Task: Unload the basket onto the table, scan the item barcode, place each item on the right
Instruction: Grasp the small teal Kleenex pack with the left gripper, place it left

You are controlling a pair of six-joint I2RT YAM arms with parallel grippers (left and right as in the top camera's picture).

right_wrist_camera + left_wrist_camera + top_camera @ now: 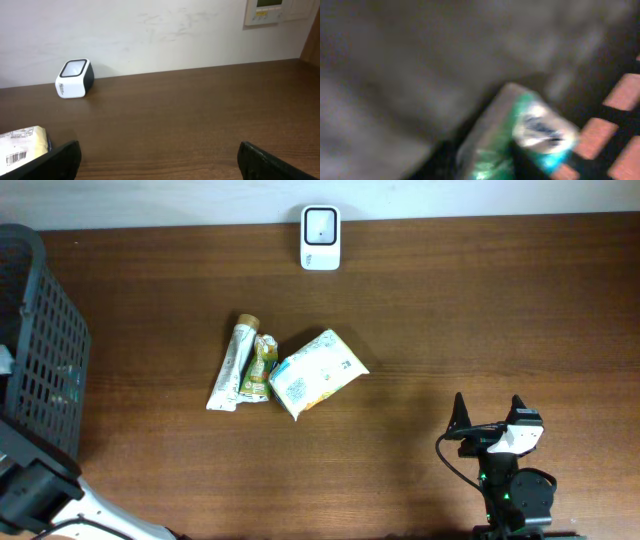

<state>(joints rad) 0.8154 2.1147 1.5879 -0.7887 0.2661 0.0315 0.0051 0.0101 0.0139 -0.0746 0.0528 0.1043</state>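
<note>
The left wrist view is badly blurred. It shows a green and teal packet [492,145] with a white label, close to the camera, beside the dark basket mesh [615,112]. My left gripper's fingers cannot be made out there. From overhead, the left arm [40,495] shows, at the bottom left by the black basket [40,350]. The white barcode scanner [320,238] stands at the table's far edge [75,79]. My right gripper [490,412] hangs open over bare wood [157,160], empty.
A cream tube [232,364], a small green pouch [260,367] and a white packet [318,372] lie together mid-table. The white packet's barcode shows at the left of the right wrist view [20,145]. A wall rises behind the scanner.
</note>
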